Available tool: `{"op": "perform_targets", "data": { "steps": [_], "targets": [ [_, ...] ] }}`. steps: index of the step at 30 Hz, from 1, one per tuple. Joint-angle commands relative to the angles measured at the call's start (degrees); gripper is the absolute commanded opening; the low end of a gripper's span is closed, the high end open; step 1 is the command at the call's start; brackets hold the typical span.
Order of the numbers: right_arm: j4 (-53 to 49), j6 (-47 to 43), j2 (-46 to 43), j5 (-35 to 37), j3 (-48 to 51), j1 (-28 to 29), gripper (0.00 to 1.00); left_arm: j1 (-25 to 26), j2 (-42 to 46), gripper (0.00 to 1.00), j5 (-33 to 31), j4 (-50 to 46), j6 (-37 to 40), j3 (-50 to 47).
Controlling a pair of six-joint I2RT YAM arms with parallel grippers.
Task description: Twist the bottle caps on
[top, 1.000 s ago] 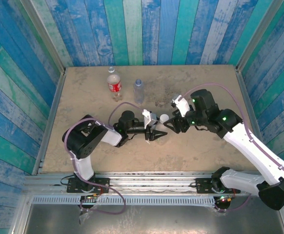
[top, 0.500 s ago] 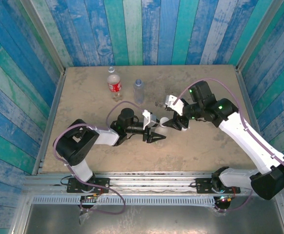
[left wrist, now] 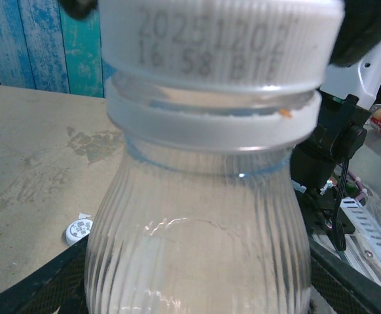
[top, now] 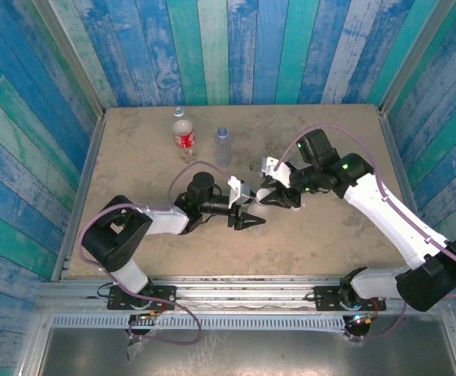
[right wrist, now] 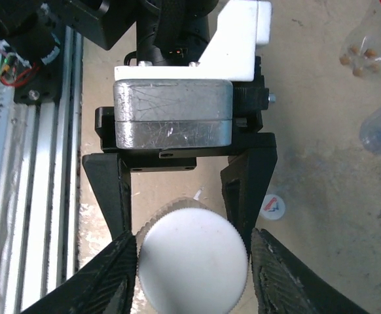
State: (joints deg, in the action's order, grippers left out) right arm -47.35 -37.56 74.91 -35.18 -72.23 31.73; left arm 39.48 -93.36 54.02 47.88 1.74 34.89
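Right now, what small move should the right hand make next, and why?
Probably squeeze the right hand firm on the cap: its pads flank the ribbed rim closely, the cap sits on the bottle, and the left hand grips that bottle.

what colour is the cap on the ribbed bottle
White, with dark printed digits: the round ridged plastic screw cap, clearest in left wrist view.

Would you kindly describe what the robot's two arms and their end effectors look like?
The left arm and right arm have white links, black joints and a looping purple cable each; green lights glow on the right arm. The left end effector and right end effector have black fingers with cross-hatched pads and a white mount; the left's carries a silver block.
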Motion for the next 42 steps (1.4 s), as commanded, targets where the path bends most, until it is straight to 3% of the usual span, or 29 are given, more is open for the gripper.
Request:
{"op": "perform_targets", "data": {
  "steps": [1, 8, 11, 14, 18, 25, 32, 37, 42],
  "targets": [
    [-1.6, -0.4, 0.6, -2.1, -1.7, -0.2, 0.44, 0.2, 4.2, 0.61, 0.9, -0.4, 1.0, 0.5],
    [-1.7, 1.2, 1.2, -2.4, -2.0, -0.2, 0.34, 0.2, 5.0, 0.61, -0.4, -0.6, 1.0, 0.4],
    [-1.2, 5.3, 1.7, -1.5, -2.2, -0.1, 0.3, 0.2, 5.4, 0.61, -4.4, 0.6, 0.1, 0.1],
    [0.8, 14.2, 1.7, 1.9, -1.1, 0.0, 0.25, 0.2, 5.7, 0.6, -12.5, 5.0, -2.3, -1.2],
    [11.5, 30.3, -3.1, 10.6, 7.8, 1.4, 0.23, 0.2, 4.7, 0.59, -19.7, 11.0, -4.9, -1.9],
    [23.7, 49.6, -13.8, 30.5, 20.9, 9.7, 0.19, 0.3, 3.0, 0.57, -23.3, 13.2, -5.9, 0.5],
    [20.9, 69.9, -14.4, 51.3, 23.1, 18.1, 0.23, 2.2, 1.4, 0.57, -24.0, 8.4, -2.8, 3.8],
    [22.3, 63.8, -16.8, 52.4, 21.2, 18.8, 0.24, 2.5, 0.8, 0.58, -23.3, 9.9, -3.9, 3.2],
    [27.8, 51.1, -20.5, 42.1, 21.8, 15.4, 0.22, 2.5, 1.1, 0.59, -21.9, 10.2, -4.2, 2.1]
  ]
}}
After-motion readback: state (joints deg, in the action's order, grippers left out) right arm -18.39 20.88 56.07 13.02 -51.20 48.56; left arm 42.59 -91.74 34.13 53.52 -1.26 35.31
